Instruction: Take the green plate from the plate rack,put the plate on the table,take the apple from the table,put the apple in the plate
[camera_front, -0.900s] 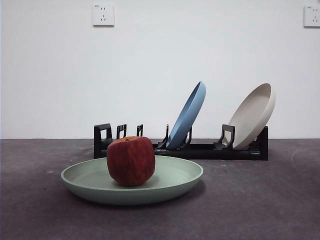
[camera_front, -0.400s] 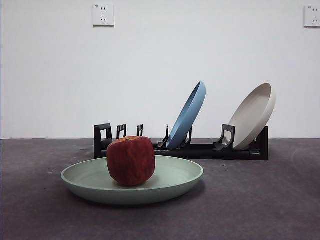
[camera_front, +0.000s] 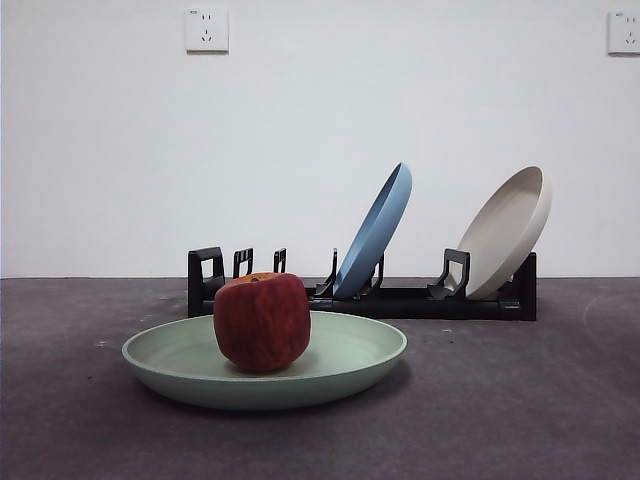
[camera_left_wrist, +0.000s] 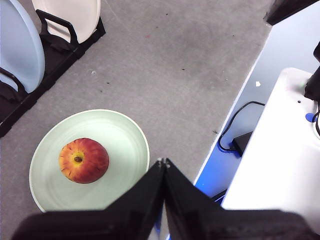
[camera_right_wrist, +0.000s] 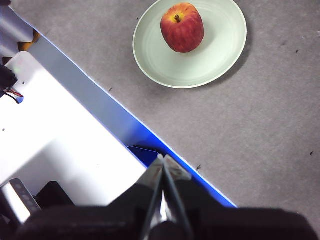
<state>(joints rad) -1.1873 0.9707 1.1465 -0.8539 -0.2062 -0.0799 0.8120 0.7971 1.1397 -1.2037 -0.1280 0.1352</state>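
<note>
Nearest me, the green plate (camera_front: 350, 365) lies flat on the table (camera_front: 520, 410), the apple (camera_front: 261, 321) upright inside it, toward nine o'clock of centre. At twelve o'clock beyond stands the plate rack (camera_front: 400, 300). Left gripper (camera_left_wrist: 163, 161) and right gripper (camera_right_wrist: 162, 157) hang high, pinched together, empty.

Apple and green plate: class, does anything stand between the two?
Nothing visible does. The apple already sits inside the green plate, which lies flat on the table in front of the plate rack.
</note>
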